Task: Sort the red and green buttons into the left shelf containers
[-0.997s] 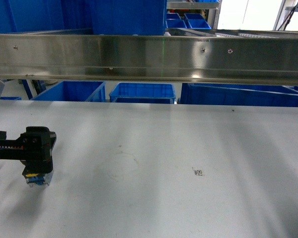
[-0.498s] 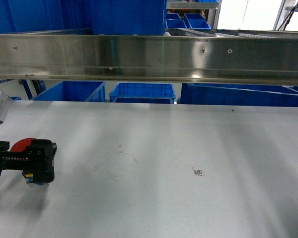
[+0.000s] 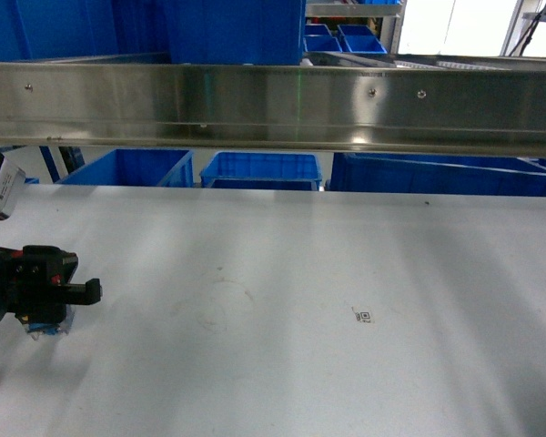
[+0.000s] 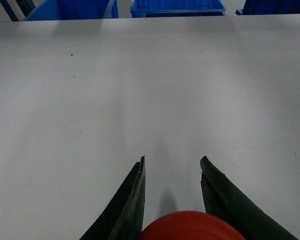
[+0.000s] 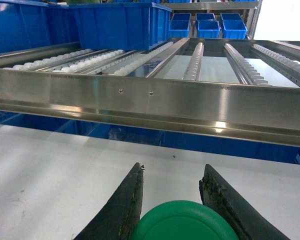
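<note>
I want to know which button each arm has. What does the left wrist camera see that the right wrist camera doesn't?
Only the left wrist view shows the red button, sitting between the fingers of the left tool, with bare white table ahead.

Only the right wrist view shows the green button between the fingers of the right tool, plus the steel shelf with its roller tracks.

Both show a white table, blue bins behind it, and two dark fingers around a round cap.

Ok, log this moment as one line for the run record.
left gripper: shut on red button | right gripper: shut on green button | table: no buttons lying on it | blue bins: beyond table, under steel rail
</note>
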